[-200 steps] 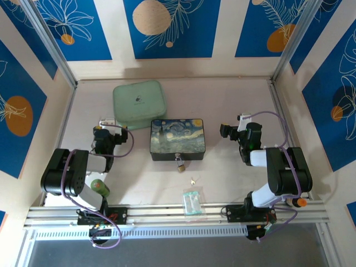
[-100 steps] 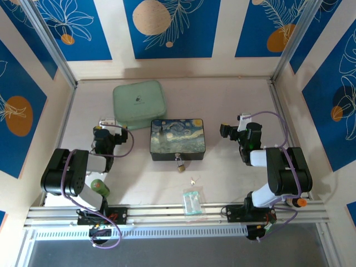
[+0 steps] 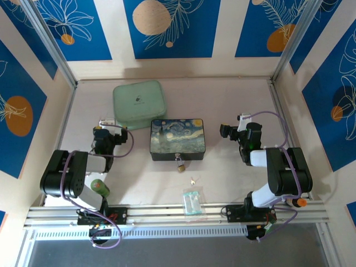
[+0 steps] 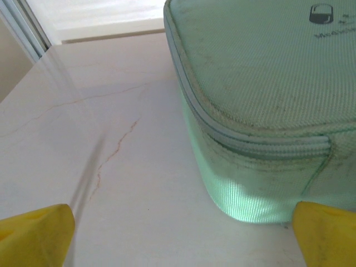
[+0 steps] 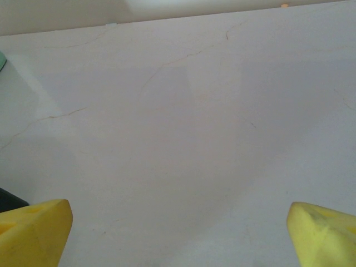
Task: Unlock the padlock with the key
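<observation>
Both arms sit folded back on their own sides of the worktop (image 3: 233, 100), which leaves the middle strip open for the job. The left hand (image 3: 103, 123) is toward the left edge, its nose close to the mint-green zip case (image 3: 138, 103). In its wrist view the yellow pads (image 4: 34, 232) sit at opposite corners, so the jaws are wide with nothing between them. The right hand (image 3: 226, 131) is toward the right edge over bare surface, also wide and empty, with pads (image 5: 33, 231) far apart. The padlock (image 3: 180, 163) hangs at the near face of the painted box (image 3: 177, 139), about mid-worktop. It appears to be hooked through the box's clasp, so I expect the body to swing unless one hand steadies it. The key (image 3: 193, 180) lies loose and flat just toward the near edge from the padlock. It is too small for me to tell which way its bit points. The clear plastic packet (image 3: 192, 201) lies beside the near-edge rail (image 3: 167, 212), apart from the key. I judge that nothing has been grasped and the key pickup comes first. A thin key flat on a hard top will be a fiddly pinch. The surface is pale, marble-like stone with fine brown veins and a slight sheen. Pale walls with blue leaf-print panels enclose the cell on three sides.
</observation>
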Available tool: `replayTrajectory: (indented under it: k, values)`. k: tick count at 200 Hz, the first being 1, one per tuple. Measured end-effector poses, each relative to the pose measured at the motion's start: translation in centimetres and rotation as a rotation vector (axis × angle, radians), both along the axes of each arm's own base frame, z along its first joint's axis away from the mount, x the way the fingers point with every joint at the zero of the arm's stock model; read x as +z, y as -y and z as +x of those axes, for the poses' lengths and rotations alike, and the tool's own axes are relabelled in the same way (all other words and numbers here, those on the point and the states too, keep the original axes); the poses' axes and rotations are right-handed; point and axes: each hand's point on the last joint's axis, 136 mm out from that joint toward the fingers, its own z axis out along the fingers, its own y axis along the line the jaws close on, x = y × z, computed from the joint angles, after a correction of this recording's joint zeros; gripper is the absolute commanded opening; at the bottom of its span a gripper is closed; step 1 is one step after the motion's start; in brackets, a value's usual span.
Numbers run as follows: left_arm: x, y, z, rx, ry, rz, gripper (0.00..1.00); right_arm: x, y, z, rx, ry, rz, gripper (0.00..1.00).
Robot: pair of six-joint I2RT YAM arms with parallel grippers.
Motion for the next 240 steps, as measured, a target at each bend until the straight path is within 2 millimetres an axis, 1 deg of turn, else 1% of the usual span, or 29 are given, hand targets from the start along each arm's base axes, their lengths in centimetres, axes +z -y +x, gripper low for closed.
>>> replayTrajectory:
  k: [8, 24, 39, 57, 78, 99, 114, 122, 132, 145, 157, 170, 186, 192, 204, 222, 240]
  values:
    - [0.7, -0.1, -0.2, 0.003, 0.006, 0.0, 0.99, 0.1, 0.0, -0.1, 0.002, -0.004, -0.002, 0.99]
    - [3.1, -0.3, -0.5, 0.012, 0.052, -0.001, 0.99, 0.9, -0.2, -0.3, 0.006, 0.0, -0.006, 0.99]
    - [5.4, -0.5, -0.8, 0.026, 0.107, -0.013, 0.99, 2.6, -0.5, -0.5, 0.016, 0.029, -0.014, 0.99]
    - [7.1, -0.8, -1.5, 0.052, 0.141, -0.053, 0.99, 5.2, -1.0, -0.7, 0.026, 0.058, -0.012, 0.99]
    - [9.4, -1.1, -2.5, 0.092, 0.168, -0.16, 1.0, 8.5, -1.6, -1.1, 0.047, 0.085, 0.026, 0.99]
    - [12.5, -1.1, -3.7, 0.123, 0.242, -0.335, 1.0, 11.4, -1.9, -2.1, 0.04, 0.102, 0.106, 0.99]
    - [14.0, -0.6, -4.4, 0.11, 0.284, -0.459, 1.0, 12.3, -1.8, -3.0, 0.018, 0.073, 0.184, 0.99]
    - [14.3, -0.1, -4.7, 0.089, 0.29, -0.517, 1.0, 12.5, -1.7, -3.5, 0.013, 0.048, 0.221, 0.99]
    - [14.3, 0.7, -4.9, 0.063, 0.275, -0.592, 1.0, 12.6, -1.8, -4.0, 0.014, 0.01, 0.262, 0.99]
    - [13.5, 1.7, -5.1, 0.038, 0.225, -0.685, 1.0, 12.5, -2.2, -4.6, 0.019, -0.048, 0.308, 0.99]
    - [12.2, 2.8, -5.3, 0.014, 0.15, -0.763, 1.0, 12.1, -3.0, -5.4, 0.042, -0.115, 0.344, 0.99]
    - [10.2, 4.3, -5.6, -0.003, 0.033, -0.824, 1.0, 11.6, -4.2, -6.3, 0.068, -0.184, 0.367, 0.99]
    - [8.3, 6.6, -6.3, -0.039, -0.114, -0.863, 1.0, 10.6, -6.2, -8.1, 0.109, -0.278, 0.38, 1.0]
    - [7.8, 7.8, -6.7, -0.062, -0.164, -0.87, 1.0, 10.1, -6.9, -8.9, 0.125, -0.314, 0.38, 0.97]
    - [7.3, 10.0, -7.7, -0.11, -0.236, -0.871, 1.0, 9.2, -8.5, -10.5, 0.157, -0.384, 0.377, 0.96]
    - [6.8, 13.4, -9.8, -0.189, -0.33, -0.856, 1.0, 7.9, -11.0, -13.0, 0.214, -0.477, 0.35, 0.96]
    - [6.2, 15.7, -11.7, -0.234, -0.4, -0.853, 1.0, 6.6, -13.3, -15.5, 0.263, -0.557, 0.303, 0.92]
